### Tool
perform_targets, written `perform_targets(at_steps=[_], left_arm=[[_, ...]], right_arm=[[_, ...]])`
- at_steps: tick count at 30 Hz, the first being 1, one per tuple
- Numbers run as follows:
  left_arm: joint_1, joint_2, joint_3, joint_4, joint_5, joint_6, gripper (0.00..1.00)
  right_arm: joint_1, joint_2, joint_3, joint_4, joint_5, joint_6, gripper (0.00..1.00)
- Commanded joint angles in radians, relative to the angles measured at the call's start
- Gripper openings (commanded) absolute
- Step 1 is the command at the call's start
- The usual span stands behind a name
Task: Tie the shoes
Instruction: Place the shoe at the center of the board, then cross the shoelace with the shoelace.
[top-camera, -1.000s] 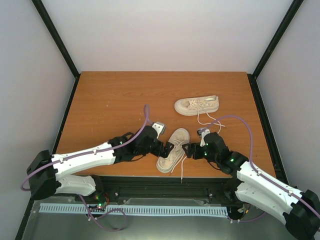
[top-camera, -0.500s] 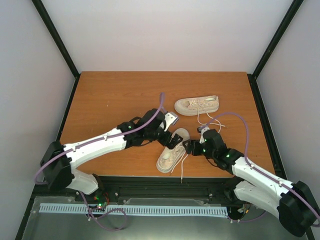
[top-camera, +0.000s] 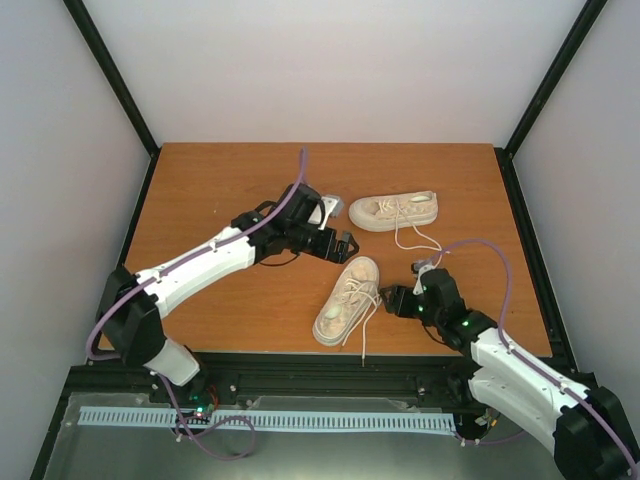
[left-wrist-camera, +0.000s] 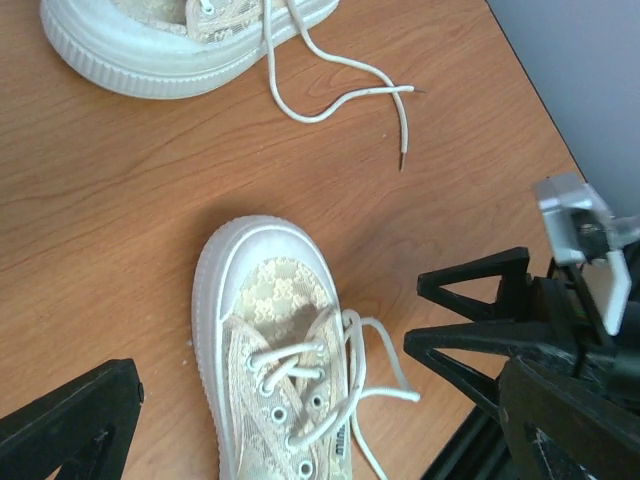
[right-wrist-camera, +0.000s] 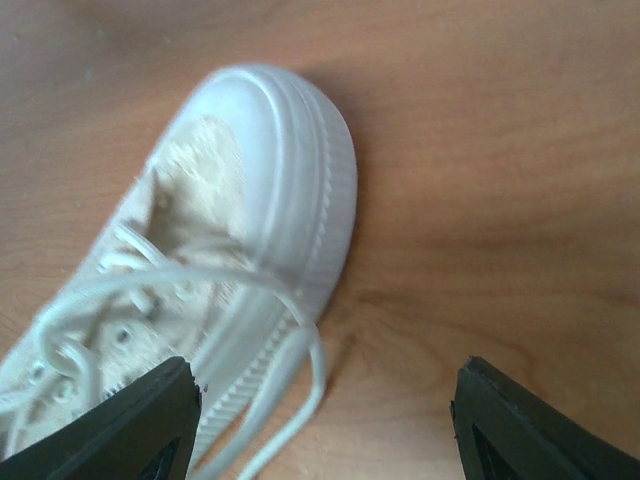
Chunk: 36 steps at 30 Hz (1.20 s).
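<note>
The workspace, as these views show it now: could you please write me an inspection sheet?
Surface: brown wooden table, no spills seen.
Job's things: near shoe and far shoe, apart; laces loose, no bow on either.
Clutter: nothing seen.
Grippers: left gripper open, empty, between the shoes; right gripper open, empty, beside the near shoe.
Cables: left purple cable and right purple cable, both off the shoes.
Surroundings: white walls, black frame posts.
</note>
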Motion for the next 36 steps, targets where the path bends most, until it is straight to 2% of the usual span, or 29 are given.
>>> perform_targets(at_steps=[1,6,9,12,14,17,19,23,28,36], left_arm=[[-0.003,-0.092,0.011,-0.081,-0.082,-0.014,1.00],[-0.003,-0.173,-0.128,0.101,-0.198,-0.052,1.00],[-0.003,-0.192,-0.208,0.229,-0.223,-0.065,1.00],[-0.003,-0.210,-0.251,0.309,-0.227,-0.064,1.00],[-0.003,-0.209,-0.245,0.296,-0.222,-0.062,1.00],[-0.003,-0.216,-0.228,0.247,-0.218,-0.077,1.00],[-0.003,-0.233,-0.224,0.234,-0.188,-0.101,1.00],[-0.002,-0.245,-0.145,0.149,-0.144,-0.114,1.00],[0.019,-0.229,-0.026,0.043,-0.175,-0.069,1.00],[0.050,-0.258,-0.040,-0.007,-0.184,0.059,1.00]], right_arm=[[-0.008,-0.005,-0.063,0.031,-0.047,0.043,0.70],[-0.003,0.095,-0.117,0.189,-0.150,0.062,0.70],[0.001,0.211,-0.071,0.210,-0.143,0.013,0.71],[0.004,0.307,-0.065,0.308,-0.218,0.017,0.69],[0.016,0.366,-0.069,0.374,-0.246,0.031,0.61],[0.025,0.420,-0.049,0.393,-0.253,0.025,0.32],[0.026,0.417,-0.026,0.368,-0.238,0.013,0.17],[0.027,0.355,0.031,0.259,-0.164,-0.026,0.03],[0.027,0.336,0.116,0.178,-0.124,-0.061,0.03],[0.027,0.326,0.228,0.095,-0.113,-0.099,0.03]])
